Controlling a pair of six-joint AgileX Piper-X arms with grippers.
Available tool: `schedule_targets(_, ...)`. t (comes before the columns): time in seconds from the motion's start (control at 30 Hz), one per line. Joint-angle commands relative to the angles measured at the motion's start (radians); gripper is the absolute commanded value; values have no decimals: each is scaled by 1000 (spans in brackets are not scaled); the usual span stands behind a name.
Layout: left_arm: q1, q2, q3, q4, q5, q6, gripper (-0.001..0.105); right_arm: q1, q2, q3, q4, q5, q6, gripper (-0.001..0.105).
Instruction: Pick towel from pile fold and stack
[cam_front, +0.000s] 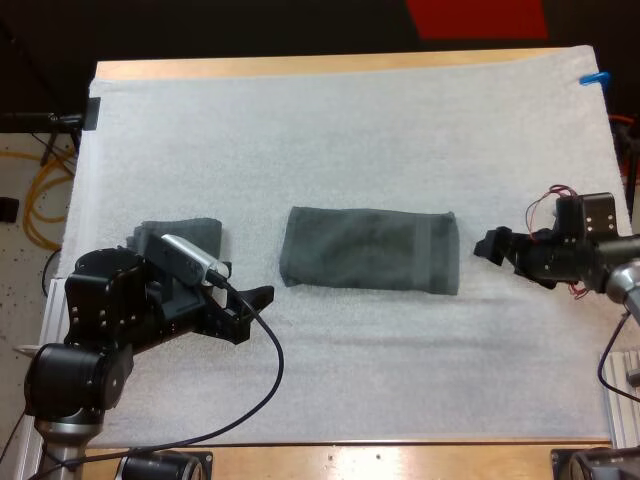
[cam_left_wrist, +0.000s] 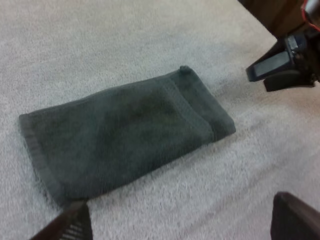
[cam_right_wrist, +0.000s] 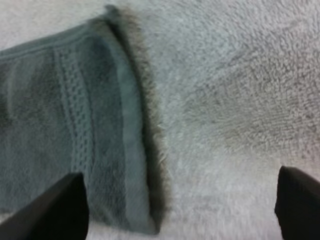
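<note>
Flat at the middle of the white mat (cam_front: 350, 130): a folded dark grey-green towel (cam_front: 368, 249), long side parallel to the mat's near edge. Just off its left end, the left gripper (cam_front: 255, 305), fingers apart and clear of the cloth. Just beyond its right end, the right gripper (cam_front: 490, 246), fingers likewise apart, touching nothing. Toward the mat's left edge, a second towel (cam_front: 188, 235), largely hidden behind the left arm; folded or crumpled, cannot tell. Fingertips cut off in both wrist views.
</note>
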Motion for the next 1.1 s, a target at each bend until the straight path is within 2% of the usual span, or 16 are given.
schedule_targets(0.0, -4, 2, -6, -6, 9, -9, 70, -9, 13, -7, -18, -51, -5, 74)
schedule_targets(0.07, -4, 2, -6, -6, 9, -9, 70, -19, 68, -7, -61, -106, -4, 74)
schedule_targets(0.23, -4, 2, -6, -6, 9, -11, 70, -17, 153, -7, -142, -137, 4, 74)
schedule_targets(0.4, -4, 2, -6, -6, 14, -11, 70, -17, 211, -7, -153, -163, 5, 74)
schedule_targets(0.77, -4, 2, -6, -5, 14, -11, 70, -5, 305, -7, -198, -330, 27, 74)
schedule_targets(0.97, -4, 2, -6, -5, 14, -11, 70, 72, 328, -7, -211, -331, 34, 74)
schedule_targets(1.07, -4, 2, -6, -5, 14, -11, 70, 110, 332, -7, -256, -310, 102, 74)
